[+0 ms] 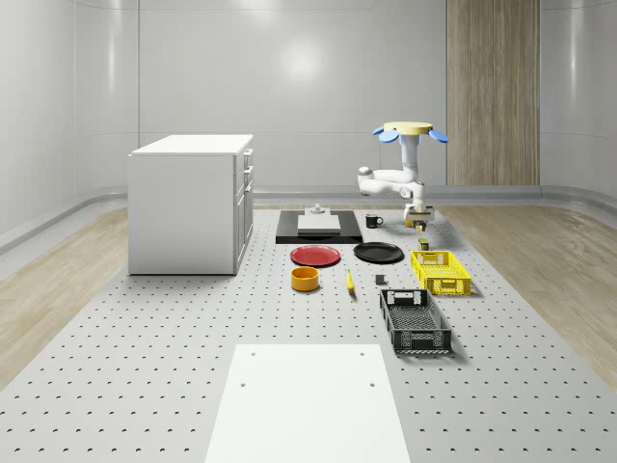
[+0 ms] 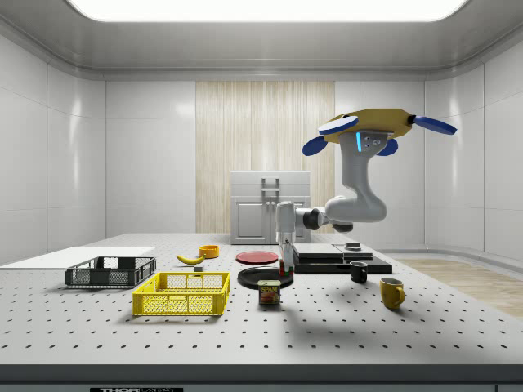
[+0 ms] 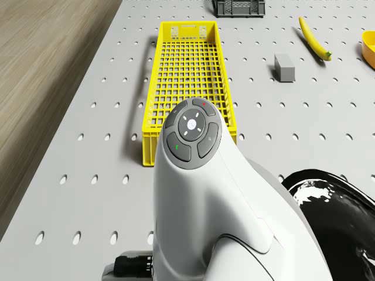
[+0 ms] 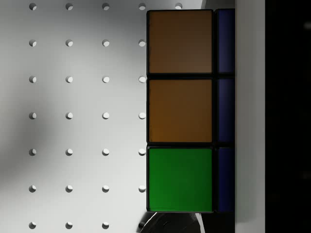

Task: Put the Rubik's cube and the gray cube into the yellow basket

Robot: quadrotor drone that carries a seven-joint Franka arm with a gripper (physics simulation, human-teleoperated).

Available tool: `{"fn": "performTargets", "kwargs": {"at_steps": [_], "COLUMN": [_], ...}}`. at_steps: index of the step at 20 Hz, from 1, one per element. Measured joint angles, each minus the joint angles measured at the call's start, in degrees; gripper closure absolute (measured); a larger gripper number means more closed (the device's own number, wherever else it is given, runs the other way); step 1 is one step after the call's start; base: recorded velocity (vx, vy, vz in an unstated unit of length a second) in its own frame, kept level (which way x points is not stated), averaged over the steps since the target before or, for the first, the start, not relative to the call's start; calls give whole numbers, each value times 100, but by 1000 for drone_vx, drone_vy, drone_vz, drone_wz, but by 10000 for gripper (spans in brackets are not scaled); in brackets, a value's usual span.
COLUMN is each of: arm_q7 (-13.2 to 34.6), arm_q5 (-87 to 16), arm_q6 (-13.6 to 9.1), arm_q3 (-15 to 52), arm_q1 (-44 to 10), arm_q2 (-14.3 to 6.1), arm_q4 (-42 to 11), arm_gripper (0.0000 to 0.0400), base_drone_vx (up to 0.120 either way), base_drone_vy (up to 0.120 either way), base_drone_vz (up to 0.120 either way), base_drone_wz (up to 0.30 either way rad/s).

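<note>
Rubik's cube in gripper, above table beside yellow basket

The lettering that can be read is "THORLABS" on the front edge of the table and "SPAM", printed in yellow on the label of the small dark rectangular tin standing on the perforated table just beside the yellow mesh basket.

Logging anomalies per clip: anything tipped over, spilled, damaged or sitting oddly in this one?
Nothing stands out. The yellow basket sits flat and empty, the gray cube lies on the table beside it, and the banana and black plate rest undisturbed. The drone hovers above the table, with the Rubik's cube close against the gripper.
</note>
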Motion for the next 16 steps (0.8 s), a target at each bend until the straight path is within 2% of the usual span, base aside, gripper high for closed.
{"fn": "performTargets", "kwargs": {"at_steps": [8, 11, 16], "arm_q7": [14, 18, 26], "arm_q5": [36, 49, 69], "arm_q6": [84, 113, 158], "arm_q3": [14, 18, 26], "arm_q1": [-17, -23, -32], "arm_q2": [-90, -121, -170], "arm_q4": [3, 4, 6], "arm_gripper": [75, 75, 75], "base_drone_vx": [120, 120, 120], "base_drone_vy": [0, 80, 0], "base_drone_vz": [0, 0, 0], "base_drone_wz": [0, 0, 0]}}
